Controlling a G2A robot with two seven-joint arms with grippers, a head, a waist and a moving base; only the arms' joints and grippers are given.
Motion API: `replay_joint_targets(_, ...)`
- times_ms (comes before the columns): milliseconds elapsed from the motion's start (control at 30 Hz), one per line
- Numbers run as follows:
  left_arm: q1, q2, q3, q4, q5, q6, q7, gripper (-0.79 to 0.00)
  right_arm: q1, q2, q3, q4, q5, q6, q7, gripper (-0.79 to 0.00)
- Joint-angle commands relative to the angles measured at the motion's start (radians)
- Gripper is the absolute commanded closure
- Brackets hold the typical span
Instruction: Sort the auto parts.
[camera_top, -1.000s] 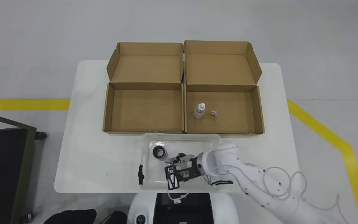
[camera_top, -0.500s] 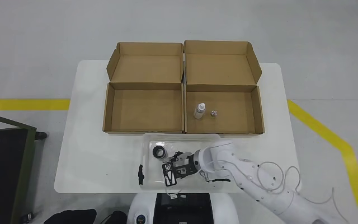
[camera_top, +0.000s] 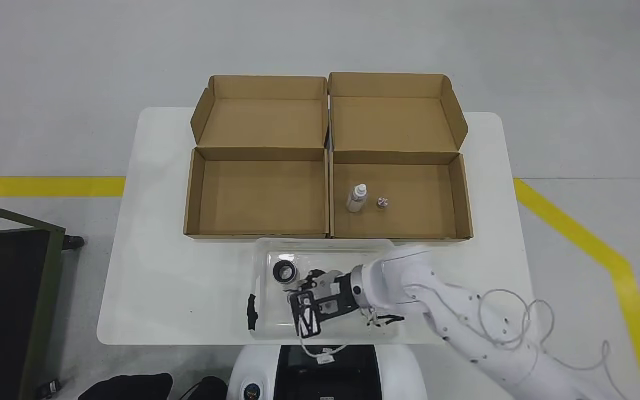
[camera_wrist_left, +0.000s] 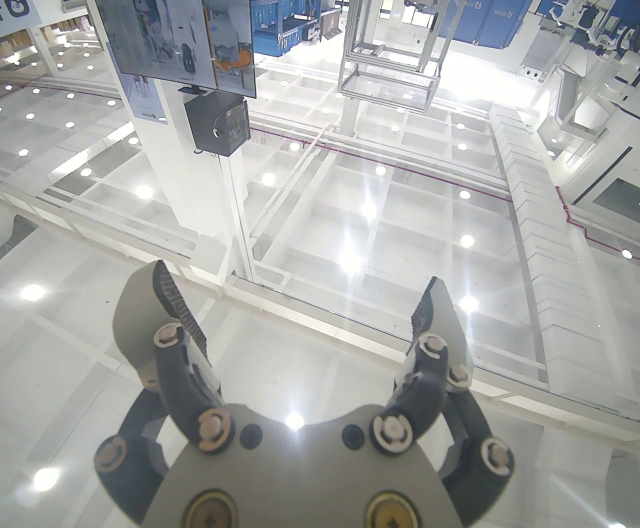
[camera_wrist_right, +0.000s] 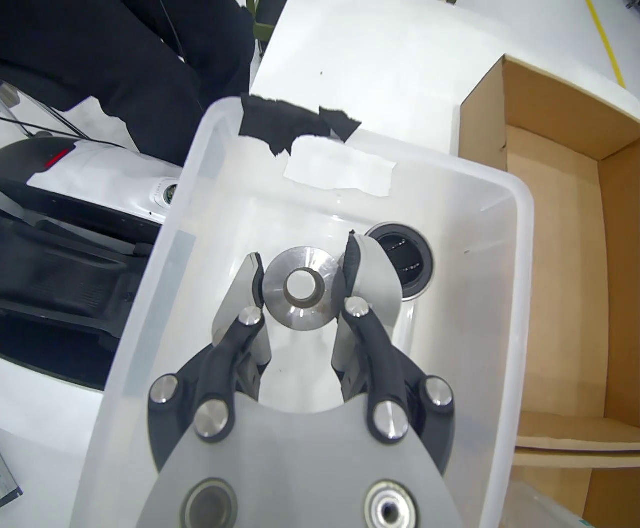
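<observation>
My right gripper (camera_wrist_right: 303, 265) reaches down into the clear plastic bin (camera_wrist_right: 515, 280), shut on a round metal flanged bushing (camera_wrist_right: 327, 295) with one pad against each side of its rim. A black-lined ring bearing (camera_wrist_right: 407, 260) lies just beyond one finger. In the top view the same gripper (camera_top: 305, 305) is at the bin's near left part, with the bearing (camera_top: 285, 270) beside it. My left gripper (camera_wrist_left: 300, 310) points up at the ceiling, open, with nothing between its fingers.
Two open cardboard boxes stand behind the bin: the left box (camera_top: 258, 195) is bare inside, the right box (camera_top: 420, 200) holds a small white bottle (camera_top: 356, 197) and a small part (camera_top: 381, 201). Black tape (camera_top: 250, 311) hangs off the bin's left end.
The right arm's wrist has shifted slightly toward the boxes within the bin. The boxes and their parts have not moved.
</observation>
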Motion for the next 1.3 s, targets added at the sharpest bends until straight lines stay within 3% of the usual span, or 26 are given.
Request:
replay_joint_targets(0,0.0,0.0,0.0,0.0,0.0,0.0,0.0,-0.785,-0.004,0.004,0.016,-0.011,0.019,0.0,0.002,0.0)
replay_joint_targets(367,0.0,0.0,0.0,0.0,0.0,0.0,0.0,-0.785,-0.009,0.016,0.123,-0.072,0.125,0.013,-0.114,0.0)
replay_joint_targets(600,0.0,0.0,0.0,0.0,0.0,0.0,0.0,-0.785,-0.047,0.033,0.25,-0.184,0.116,0.088,-0.194,0.0)
replay_joint_targets(1267,0.0,0.0,0.0,0.0,0.0,0.0,0.0,-0.785,-0.085,0.058,0.531,-0.347,0.077,0.173,-0.38,0.0)
